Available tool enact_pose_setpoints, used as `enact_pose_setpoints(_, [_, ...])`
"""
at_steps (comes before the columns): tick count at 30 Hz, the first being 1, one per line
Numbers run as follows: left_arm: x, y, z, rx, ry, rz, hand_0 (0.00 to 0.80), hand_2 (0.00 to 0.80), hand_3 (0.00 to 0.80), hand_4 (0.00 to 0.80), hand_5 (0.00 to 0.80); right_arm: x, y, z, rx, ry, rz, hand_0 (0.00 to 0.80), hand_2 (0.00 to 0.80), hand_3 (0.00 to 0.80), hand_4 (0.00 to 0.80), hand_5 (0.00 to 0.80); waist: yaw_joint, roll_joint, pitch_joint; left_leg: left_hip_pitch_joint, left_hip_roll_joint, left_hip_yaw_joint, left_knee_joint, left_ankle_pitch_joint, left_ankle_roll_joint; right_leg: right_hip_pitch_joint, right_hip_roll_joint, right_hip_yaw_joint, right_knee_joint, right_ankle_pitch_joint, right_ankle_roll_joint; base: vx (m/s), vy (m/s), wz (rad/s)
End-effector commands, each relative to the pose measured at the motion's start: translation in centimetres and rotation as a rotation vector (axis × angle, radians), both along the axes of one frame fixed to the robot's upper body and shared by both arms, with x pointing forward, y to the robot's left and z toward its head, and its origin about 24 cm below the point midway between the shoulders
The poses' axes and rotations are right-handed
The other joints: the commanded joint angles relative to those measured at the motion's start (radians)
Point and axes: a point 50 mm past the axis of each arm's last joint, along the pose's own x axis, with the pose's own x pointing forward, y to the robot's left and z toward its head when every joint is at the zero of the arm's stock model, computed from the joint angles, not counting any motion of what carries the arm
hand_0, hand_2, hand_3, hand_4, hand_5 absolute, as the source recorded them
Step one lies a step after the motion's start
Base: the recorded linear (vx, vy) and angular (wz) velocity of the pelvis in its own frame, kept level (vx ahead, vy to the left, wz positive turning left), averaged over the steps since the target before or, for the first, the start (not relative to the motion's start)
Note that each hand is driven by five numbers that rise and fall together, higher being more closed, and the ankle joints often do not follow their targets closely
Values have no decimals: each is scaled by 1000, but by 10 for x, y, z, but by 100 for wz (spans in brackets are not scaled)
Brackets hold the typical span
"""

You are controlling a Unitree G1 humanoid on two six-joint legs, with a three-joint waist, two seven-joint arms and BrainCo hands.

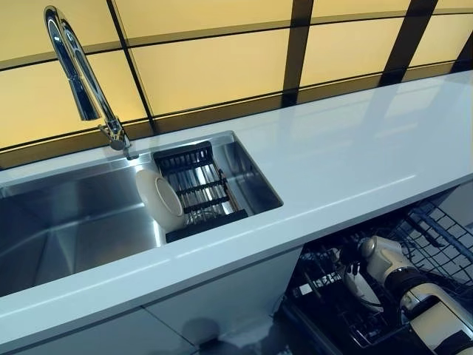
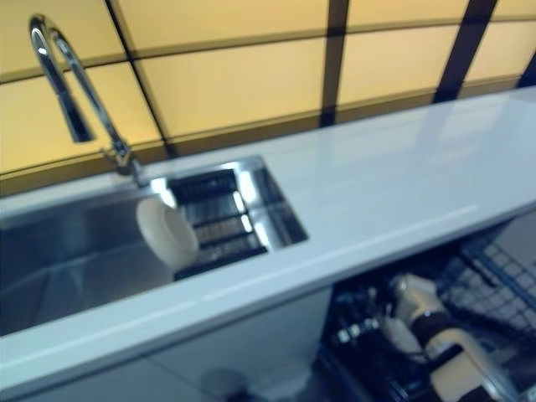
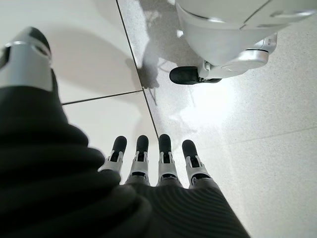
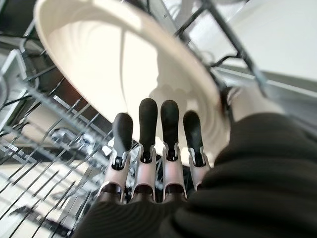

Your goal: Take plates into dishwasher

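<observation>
The right hand [image 4: 163, 148] has straight fingers [image 4: 147, 119] lying flat against a cream plate [image 4: 114, 64], among the wire tines of the dishwasher rack [image 1: 436, 237] at four o'clock below the white counter [image 1: 355, 155]. The left hand [image 3: 153, 168] hangs over the floor [image 3: 257, 148], fingers straight and slightly spread. A second plate [image 1: 160, 200] stands on edge in the sink [image 1: 66, 222], against a black drying rack [image 1: 196, 188], at five o'clock from the tap [image 1: 77, 74]. No readable writing shows.

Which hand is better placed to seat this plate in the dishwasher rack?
Right. The right hand is already down at the dishwasher rack, its straight fingers against the cream plate. The left hand hangs open over the floor, holding nothing.
</observation>
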Motion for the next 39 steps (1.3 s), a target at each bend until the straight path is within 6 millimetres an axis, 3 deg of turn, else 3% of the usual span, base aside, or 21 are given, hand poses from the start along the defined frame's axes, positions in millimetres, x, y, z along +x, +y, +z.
enact_pose_setpoints(1, [12, 11, 6, 37, -20, -17, 0, 0, 0, 0, 0, 21, 1, 39, -93, -94, 44, 0, 0, 0, 0, 0, 2, -76, -32, -14, -28, -6, -14, 28, 18, 30, -32, 45, 13, -11, 26, 0, 0, 0])
enact_pose_setpoints(25, [-6, 24, 4, 61, 13, 59, 0, 0, 0, 0, 0, 13, -26, 91, -104, -81, 31, 0, 0, 0, 0, 0, -34, -117, -67, 14, -15, 30, -14, 20, 15, 45, -21, 69, 7, -12, 31, 14, 3, -2])
enact_pose_setpoints(30, [-9, 28, 5, 68, 14, 90, 0, 0, 0, 0, 0, 2, -40, 95, -112, -44, 8, 0, 0, 0, 0, 0, -46, -128, -73, 20, -13, 41, -14, 16, 16, 47, -20, 74, 6, -12, 33, 6, 14, -9])
enact_pose_setpoints(33, [-10, 32, 6, 78, 17, 110, 0, 0, 0, 0, 0, -9, -62, 99, -117, -37, -62, 0, 0, 0, 0, 0, -53, -138, -78, 25, -11, 49, -14, 13, 17, 50, -18, 76, 5, -12, 34, 6, 6, -5])
enact_pose_setpoints(39, [-15, 37, 6, 91, 31, 123, 0, 0, 0, 0, 0, -22, -95, 126, -50, -129, -182, 0, 0, 0, 0, 0, -59, -154, -83, 35, -10, 57, -14, 10, 17, 55, -15, 81, 6, -10, 37, 4, 4, -2])
